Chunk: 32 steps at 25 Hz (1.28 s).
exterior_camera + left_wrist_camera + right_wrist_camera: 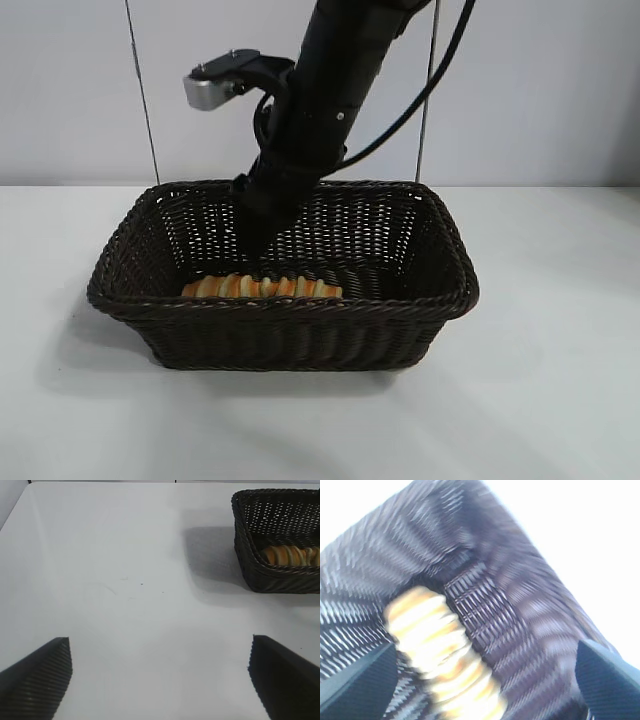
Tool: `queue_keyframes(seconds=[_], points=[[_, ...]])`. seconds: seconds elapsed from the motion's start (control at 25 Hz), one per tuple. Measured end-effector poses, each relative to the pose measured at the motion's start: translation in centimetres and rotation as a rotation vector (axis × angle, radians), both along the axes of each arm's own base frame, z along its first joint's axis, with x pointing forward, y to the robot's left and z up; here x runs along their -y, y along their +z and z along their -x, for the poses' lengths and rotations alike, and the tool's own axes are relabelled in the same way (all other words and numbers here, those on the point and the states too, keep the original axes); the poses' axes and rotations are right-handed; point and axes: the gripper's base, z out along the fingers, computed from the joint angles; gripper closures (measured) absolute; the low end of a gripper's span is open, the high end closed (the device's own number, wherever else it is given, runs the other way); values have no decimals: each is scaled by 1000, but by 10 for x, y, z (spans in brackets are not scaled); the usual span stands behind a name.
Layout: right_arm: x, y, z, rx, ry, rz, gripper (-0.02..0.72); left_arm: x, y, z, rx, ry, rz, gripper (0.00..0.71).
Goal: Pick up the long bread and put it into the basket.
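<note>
The long bread (262, 287), golden with orange-brown ridges, lies inside the dark woven basket (300, 305) against its near wall. My right arm reaches down into the basket, and the right gripper (257, 236) hangs just above the loaf. In the right wrist view the right gripper (482, 677) is wide open, with the bread (435, 635) lying free on the basket floor (530, 620) below the jaws. My left gripper (160, 680) is open with nothing in it over bare table, off to one side of the basket (250, 575), where the bread (292, 555) shows inside.
The white table (560, 400) extends all round the basket. A pale wall stands behind it, and cables hang down beside the right arm (330, 90).
</note>
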Motion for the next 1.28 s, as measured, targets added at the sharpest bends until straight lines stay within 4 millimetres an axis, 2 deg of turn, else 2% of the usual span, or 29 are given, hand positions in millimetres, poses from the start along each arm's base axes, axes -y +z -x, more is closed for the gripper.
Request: queue_keyframes(seconds=[0.2, 0.36, 0.68, 0.88, 1.28], points=[[12, 24, -2, -45, -206, 27, 9, 0, 0, 0, 0, 0, 0, 16], [33, 39, -13, -38, -316, 13, 9, 0, 0, 0, 0, -9, 0, 16], [94, 52, -37, -22, -490, -8, 9, 0, 0, 0, 0, -9, 0, 16], [131, 52, -50, -22, -578, -10, 9, 0, 0, 0, 0, -9, 0, 16], [219, 52, -68, -16, -756, 0, 9, 0, 0, 0, 0, -9, 0, 16]])
